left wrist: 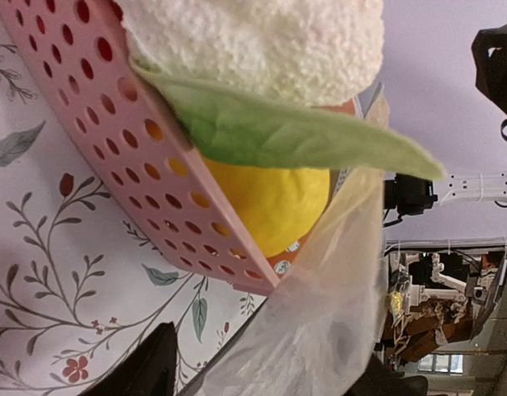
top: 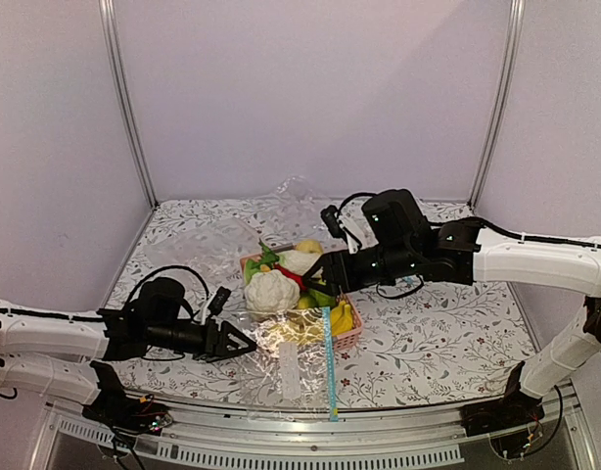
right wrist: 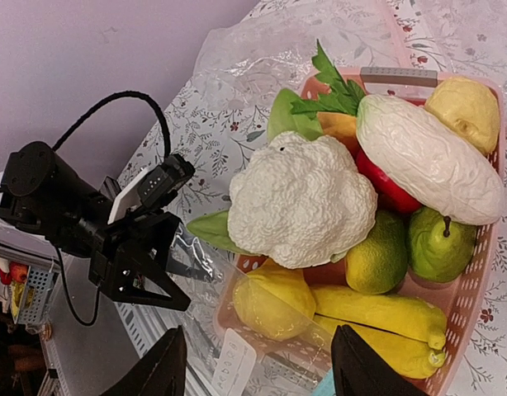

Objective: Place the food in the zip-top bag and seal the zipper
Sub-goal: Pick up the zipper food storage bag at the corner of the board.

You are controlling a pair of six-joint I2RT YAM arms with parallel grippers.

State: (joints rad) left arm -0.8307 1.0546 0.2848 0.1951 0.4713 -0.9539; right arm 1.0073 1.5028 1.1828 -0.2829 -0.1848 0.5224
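The food (right wrist: 427, 157) sits heaped in the pink basket (right wrist: 472, 309). The right fingers (right wrist: 167, 367), spread and empty, hover just above its lemon-like fruit (right wrist: 268, 304). The zip-top bag (top: 291, 357) is raised off the surface (top: 428, 333), partly over the basket's front edge, with its zipper (top: 329, 362) running near-to-far. The left fingers (left wrist: 146, 367) stand apart around its film, opposite the zipper.

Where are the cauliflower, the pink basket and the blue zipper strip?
cauliflower (right wrist: 299, 202): right wrist view, centre of its white head.
pink basket (left wrist: 113, 91): left wrist view, its perforated side wall.
blue zipper strip (top: 329, 364): top view, midway along the strip.
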